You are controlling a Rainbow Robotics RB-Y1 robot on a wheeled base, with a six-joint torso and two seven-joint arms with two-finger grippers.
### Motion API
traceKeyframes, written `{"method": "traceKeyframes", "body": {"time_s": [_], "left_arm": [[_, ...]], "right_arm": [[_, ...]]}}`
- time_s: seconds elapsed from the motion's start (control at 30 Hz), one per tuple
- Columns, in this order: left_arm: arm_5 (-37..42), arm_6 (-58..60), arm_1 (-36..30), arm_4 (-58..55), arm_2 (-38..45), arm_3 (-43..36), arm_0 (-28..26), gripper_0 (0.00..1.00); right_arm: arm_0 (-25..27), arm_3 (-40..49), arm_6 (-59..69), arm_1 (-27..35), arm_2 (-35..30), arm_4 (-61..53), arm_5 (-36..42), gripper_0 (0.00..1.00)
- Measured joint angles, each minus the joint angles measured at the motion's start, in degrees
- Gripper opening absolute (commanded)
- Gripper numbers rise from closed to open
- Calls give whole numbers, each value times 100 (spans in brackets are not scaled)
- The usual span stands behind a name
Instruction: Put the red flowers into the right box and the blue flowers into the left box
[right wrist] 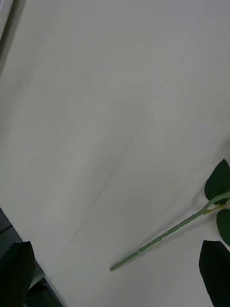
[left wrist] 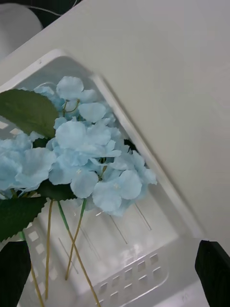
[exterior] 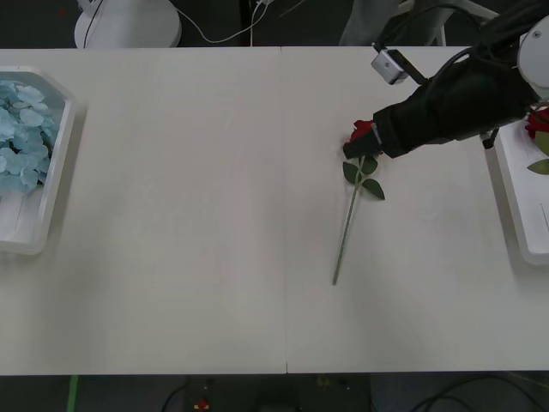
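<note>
One red flower [exterior: 362, 131] lies on the table right of the middle, its green stem [exterior: 346, 230] pointing toward the front edge. My right gripper [exterior: 358, 144] is still in the air near its bloom, on a black-sleeved arm reaching in from the right. In the right wrist view the gripper [right wrist: 117, 247] is open, and the stem's end lies between the black fingers [right wrist: 214, 271], the leaves at the right edge. A second red flower [exterior: 539, 123] lies in the right box [exterior: 515, 202]. The blue flowers [exterior: 21, 133] lie in the left box [exterior: 53, 184]. My left gripper [left wrist: 112, 245] hangs open above those blue flowers [left wrist: 91, 158].
A seam in the white table [exterior: 285, 215] runs front to back through the middle. A white round base [exterior: 127, 24] and cables sit beyond the far edge. The left box wall [left wrist: 143, 158] is perforated near its end.
</note>
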State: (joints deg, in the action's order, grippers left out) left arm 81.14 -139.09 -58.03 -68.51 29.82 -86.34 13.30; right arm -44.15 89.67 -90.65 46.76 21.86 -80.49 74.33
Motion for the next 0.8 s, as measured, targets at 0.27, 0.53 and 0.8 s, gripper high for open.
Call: {"method": "traceKeyframes", "body": {"time_s": [0.27,0.53,0.8], "left_arm": [[-15,-1681,8,-691,-28,-9,-12,100],[-279,-1693,259,-761,-489,-687,-20,100],[-880,-1693,324,-1047,-1450,-1421,-21,100]], "right_arm": [[-46,-188,1116,-601,224,1542,458,99],[-217,-775,1968,-1213,232,2824,1116,99],[-352,-1370,2552,-1650,232,3614,1116,99]]}}
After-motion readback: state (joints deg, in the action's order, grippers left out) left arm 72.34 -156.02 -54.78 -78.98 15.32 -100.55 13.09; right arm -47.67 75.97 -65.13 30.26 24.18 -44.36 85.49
